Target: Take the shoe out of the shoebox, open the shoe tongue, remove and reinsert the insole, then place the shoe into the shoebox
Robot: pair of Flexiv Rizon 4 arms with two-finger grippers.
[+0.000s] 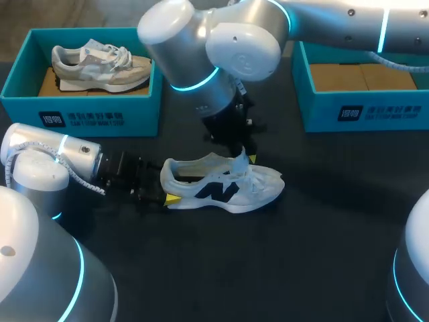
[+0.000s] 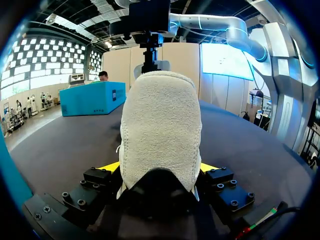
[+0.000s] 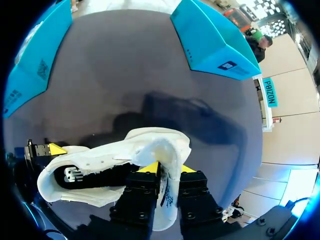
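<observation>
The white shoe (image 1: 224, 186) stands on its sole in the middle of the desk (image 1: 288, 268), outside both boxes, toe toward the right edge. My left claw (image 2: 160, 169) is clamped on its heel, one yellow tip on each side. My right claw (image 3: 167, 169) comes in from above and pinches the tongue (image 3: 170, 147), which is pulled up. The left shoebox (image 1: 80, 107) at the far left corner holds a grey shoe (image 1: 100, 66). The right shoebox (image 1: 362, 111) sits at the far right corner.

At the centre of the worktop (image 1: 315, 255) a white shoe (image 1: 224, 186) is held: heel (image 1: 167, 176) by the left hand (image 1: 167, 194) from nine o'clock, tongue (image 1: 239, 164) by the right hand (image 1: 246, 158) from twelve.
</observation>
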